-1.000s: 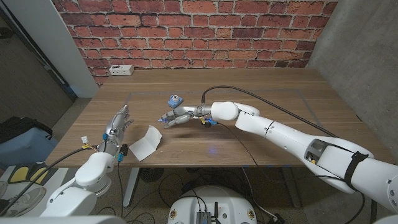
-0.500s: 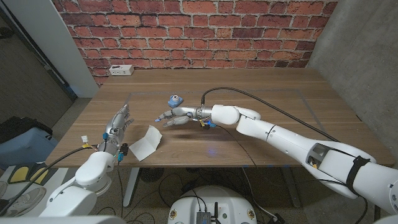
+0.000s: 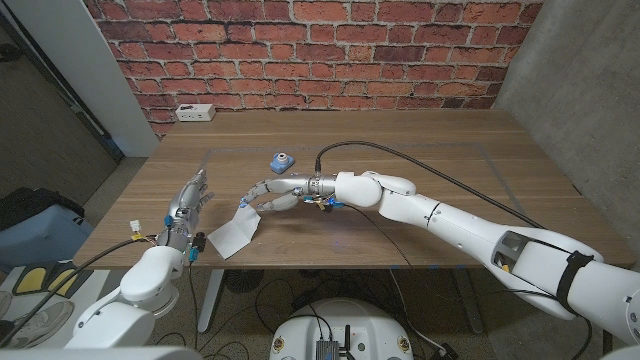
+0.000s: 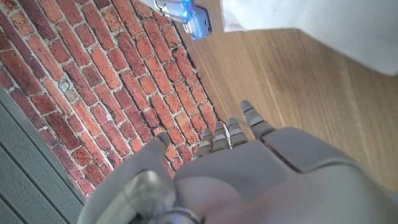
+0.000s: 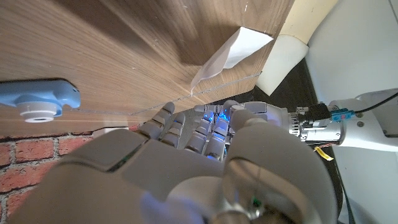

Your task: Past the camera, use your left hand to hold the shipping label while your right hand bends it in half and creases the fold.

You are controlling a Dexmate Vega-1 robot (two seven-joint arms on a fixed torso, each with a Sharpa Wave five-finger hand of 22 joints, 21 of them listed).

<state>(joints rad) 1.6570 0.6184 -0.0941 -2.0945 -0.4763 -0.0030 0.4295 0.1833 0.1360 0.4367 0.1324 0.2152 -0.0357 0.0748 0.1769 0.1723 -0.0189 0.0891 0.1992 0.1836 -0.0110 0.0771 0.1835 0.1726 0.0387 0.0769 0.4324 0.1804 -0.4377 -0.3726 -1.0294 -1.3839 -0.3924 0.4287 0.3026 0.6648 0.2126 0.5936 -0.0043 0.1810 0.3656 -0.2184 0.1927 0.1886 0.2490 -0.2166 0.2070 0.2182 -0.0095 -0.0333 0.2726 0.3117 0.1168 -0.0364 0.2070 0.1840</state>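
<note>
Lying near the table's (image 3: 420, 150) front edge on my left side, the white shipping label (image 3: 233, 232) is partly lifted, its far corner curling up off the wood; my right wrist view shows it (image 5: 233, 50) as a raised, bent sheet casting a shadow on the boards. My right hand (image 3: 272, 196) reaches across the middle of the table toward that raised corner, fingers extended and slightly spread, their tips right at the paper's far edge; I cannot tell whether they actually touch it, and nothing is grasped between them. My left hand (image 3: 188, 206) sits just beside the label on its outer side, fingers straight and fanned apart, holding nothing and not on the sheet. From my left wrist view the label's white edge (image 4: 323, 28) lies apart from my left fingers (image 4: 252, 118). Behind my right hand stands a small blue camera (image 3: 281, 160), on the wood farther from me than the label. A white power strip (image 3: 194, 112) sits at the table's far left corner below the brick wall (image 3: 320, 50).
</note>
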